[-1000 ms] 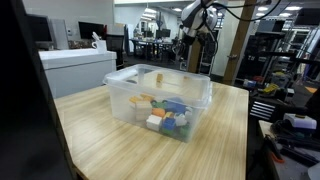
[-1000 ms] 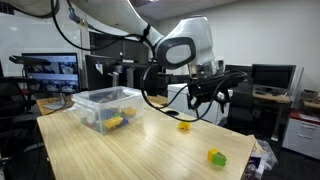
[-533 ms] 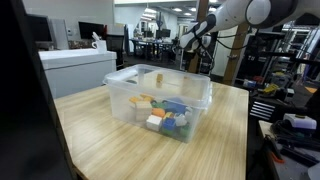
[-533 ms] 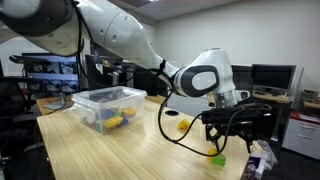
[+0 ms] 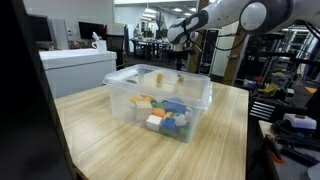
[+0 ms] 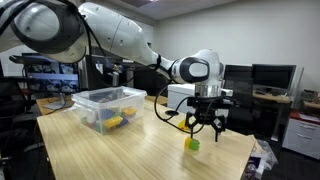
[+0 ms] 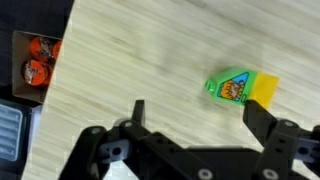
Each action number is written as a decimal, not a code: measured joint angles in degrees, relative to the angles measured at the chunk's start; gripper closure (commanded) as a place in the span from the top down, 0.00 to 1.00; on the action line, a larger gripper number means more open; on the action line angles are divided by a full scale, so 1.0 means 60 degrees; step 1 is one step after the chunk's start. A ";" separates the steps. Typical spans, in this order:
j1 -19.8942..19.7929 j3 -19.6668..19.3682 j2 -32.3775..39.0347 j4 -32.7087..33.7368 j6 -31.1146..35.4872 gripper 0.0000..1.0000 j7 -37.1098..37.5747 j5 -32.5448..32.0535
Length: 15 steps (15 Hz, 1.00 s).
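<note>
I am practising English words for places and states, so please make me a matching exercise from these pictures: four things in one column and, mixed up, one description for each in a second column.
Column one
1. fingers
2. green and yellow toy
3. clear bin
4. table

Column two
A. light wood with a fine grain
B. spread open, holding nothing
C. has coloured pieces inside
D. lies on the bare table top, far from the bin and close below the fingers

Right pairs: 1-B, 2-D, 3-C, 4-A
</note>
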 measured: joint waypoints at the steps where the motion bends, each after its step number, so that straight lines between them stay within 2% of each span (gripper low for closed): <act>1: 0.0123 0.0019 0.0002 0.0006 -0.0230 1.00 -0.0009 0.0000; 4: 0.0433 0.0089 0.0013 -0.0025 -0.0695 1.00 -0.0145 0.0000; 7: 0.0721 0.0038 0.0012 -0.0131 -0.0689 1.00 -0.0159 -0.0062; 15: 0.0942 -0.0790 -0.0007 -0.0337 -0.0674 1.00 0.0178 -0.0434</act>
